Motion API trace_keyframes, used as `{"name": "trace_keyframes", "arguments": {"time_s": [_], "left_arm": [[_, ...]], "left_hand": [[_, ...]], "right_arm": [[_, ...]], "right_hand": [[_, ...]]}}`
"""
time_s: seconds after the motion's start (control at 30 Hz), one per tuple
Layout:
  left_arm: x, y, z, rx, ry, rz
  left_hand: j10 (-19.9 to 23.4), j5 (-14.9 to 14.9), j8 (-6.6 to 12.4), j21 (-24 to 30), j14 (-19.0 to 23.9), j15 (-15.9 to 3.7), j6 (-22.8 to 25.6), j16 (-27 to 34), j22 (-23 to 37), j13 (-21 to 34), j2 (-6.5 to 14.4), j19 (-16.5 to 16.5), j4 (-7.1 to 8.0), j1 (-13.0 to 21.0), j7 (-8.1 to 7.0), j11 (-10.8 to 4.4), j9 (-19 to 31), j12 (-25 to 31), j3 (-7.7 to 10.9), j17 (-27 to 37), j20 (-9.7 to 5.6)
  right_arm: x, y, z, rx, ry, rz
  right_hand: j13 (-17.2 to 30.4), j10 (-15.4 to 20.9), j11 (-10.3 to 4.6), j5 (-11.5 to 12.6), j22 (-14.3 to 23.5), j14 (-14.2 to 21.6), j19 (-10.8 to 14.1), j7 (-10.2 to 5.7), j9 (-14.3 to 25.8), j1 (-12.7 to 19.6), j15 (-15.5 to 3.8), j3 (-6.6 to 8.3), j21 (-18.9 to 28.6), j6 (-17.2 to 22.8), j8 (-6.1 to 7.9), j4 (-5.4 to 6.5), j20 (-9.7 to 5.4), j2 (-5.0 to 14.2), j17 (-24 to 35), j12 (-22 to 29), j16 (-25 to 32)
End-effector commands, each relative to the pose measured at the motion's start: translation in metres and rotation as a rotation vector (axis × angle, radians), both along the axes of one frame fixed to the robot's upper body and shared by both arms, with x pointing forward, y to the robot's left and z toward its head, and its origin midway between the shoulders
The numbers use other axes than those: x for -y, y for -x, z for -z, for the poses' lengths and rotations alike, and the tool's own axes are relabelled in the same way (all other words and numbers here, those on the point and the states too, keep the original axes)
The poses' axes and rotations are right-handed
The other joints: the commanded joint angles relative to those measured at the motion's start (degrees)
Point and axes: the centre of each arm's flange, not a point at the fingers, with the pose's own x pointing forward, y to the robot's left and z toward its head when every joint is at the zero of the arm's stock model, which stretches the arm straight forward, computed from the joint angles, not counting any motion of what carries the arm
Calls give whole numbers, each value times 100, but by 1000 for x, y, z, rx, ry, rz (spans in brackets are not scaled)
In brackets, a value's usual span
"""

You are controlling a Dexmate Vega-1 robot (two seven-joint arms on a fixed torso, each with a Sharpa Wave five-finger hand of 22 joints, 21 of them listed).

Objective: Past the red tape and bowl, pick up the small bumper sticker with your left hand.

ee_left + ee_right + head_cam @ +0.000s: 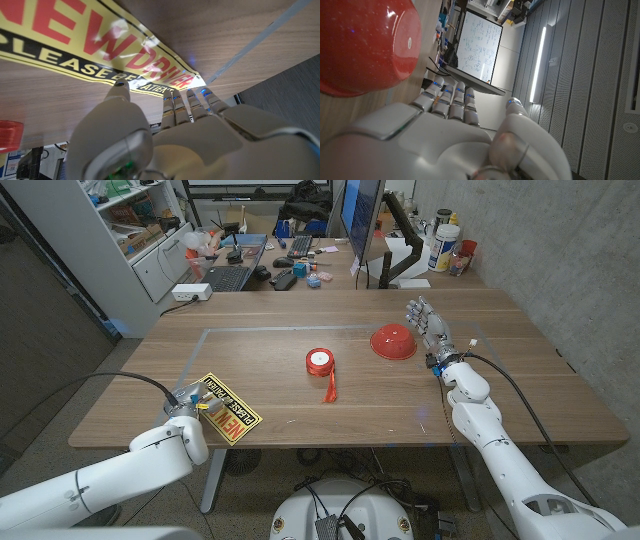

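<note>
Head view gives us the wooden table point(500, 395) with the left hand point(190, 402) at its near-left edge, right at the bumper sticker point(228, 408), a yellow strip with red and black lettering that lies flat near that corner. From here we cannot make out the fingers, which sit at the sticker's left end.

In the left wrist view we see the left hand point(165, 135) from behind, its fingers point(181, 106) held together and reaching to the sticker point(75, 45), with the thumb point(119, 92) just beside them at the yellow border. The sticker is not pinched, at most touched.

The red tape point(319, 361) sits near the table's middle, with a loose red strip trailing toward the near edge. The red bowl point(393, 341) lies upside down to the right of it, well apart from the sticker.

The right hand point(428, 323) stands just beside the bowl on its right, fingers straight and spread a little, holding nothing. In the right wrist view we see that hand point(455, 130) with straight fingers next to the bowl point(365, 45), though we cannot tell if they touch.
</note>
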Motion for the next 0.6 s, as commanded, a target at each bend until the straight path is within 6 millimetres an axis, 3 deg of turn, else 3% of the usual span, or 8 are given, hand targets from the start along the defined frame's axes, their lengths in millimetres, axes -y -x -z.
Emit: {"name": "trace_keyframes", "arguments": {"time_s": [0.03, 0.6], "left_arm": [[3, -3, -1, -22, -43, -28], [2, -5, 7, -6, 8, -31]], "left_hand": [[81, 22, 7, 13, 44, -29, 50, 45, 36, 25, -57, 1, -10, 32, 0, 22, 14, 42, -10, 8, 40], [263, 63, 33, 12, 147, -69, 211, 66, 36, 27, -84, 16, -67, 126, -75, -21, 14, 73, -19, 4, 68]], "right_arm": [[-2, -3, 1, 2, -7, -1], [-3, -5, -2, 1, 3, -6]], "right_hand": [[11, 55, -10, 31, 27, 48, -29, -12, 31, -25, -6, 18, -1, 46, 11, -37, 14, 13, 16, -28, 20], [11, 56, -9, 32, 27, 53, -42, -21, 32, -31, -8, 14, -3, 49, 10, -43, 23, 16, 16, -30, 20]]}}
